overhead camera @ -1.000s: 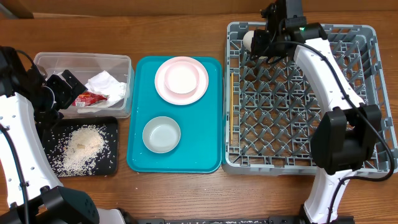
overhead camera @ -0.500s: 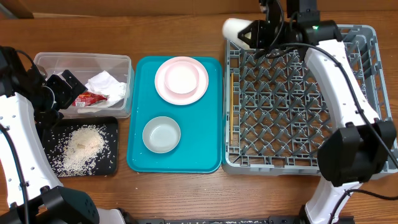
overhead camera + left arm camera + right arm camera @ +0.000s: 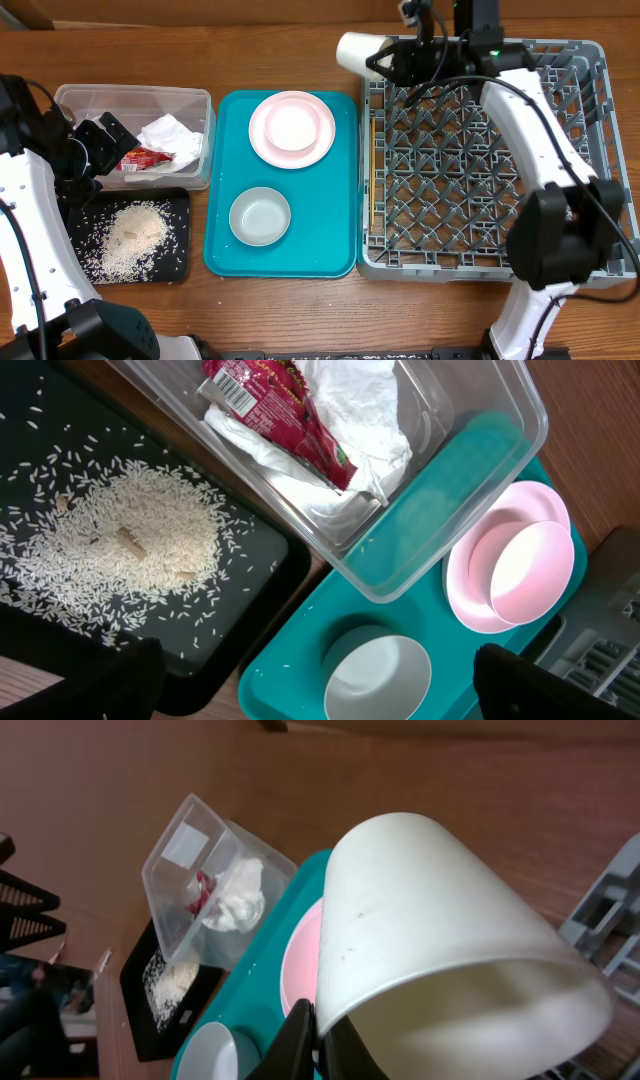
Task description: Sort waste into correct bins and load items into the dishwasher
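My right gripper (image 3: 388, 60) is shut on the rim of the small white cup (image 3: 353, 50), which lies tilted on its side in the air just past the back left corner of the grey dish rack (image 3: 480, 160). In the right wrist view the cup (image 3: 450, 940) fills the frame, its rim pinched between the fingers (image 3: 300, 1045). My left gripper (image 3: 98, 145) hangs open and holds nothing over the left end of the clear tub (image 3: 70, 100), which holds the white napkin (image 3: 172, 135) and red wrapper (image 3: 145, 158). Rice (image 3: 130, 235) lies on the black tray (image 3: 180, 200).
A teal tray (image 3: 335, 200) holds a pink plate (image 3: 265, 140) with a pink bowl (image 3: 292, 125) on it, and a grey-green bowl (image 3: 260, 215). Thin chopsticks (image 3: 371, 170) lie along the rack's left edge. Bare wooden table shows behind the trays.
My right gripper has carried the cup leftward, from above the rack's back left corner to beyond its left edge, turning it onto its side. The left arm has not moved.
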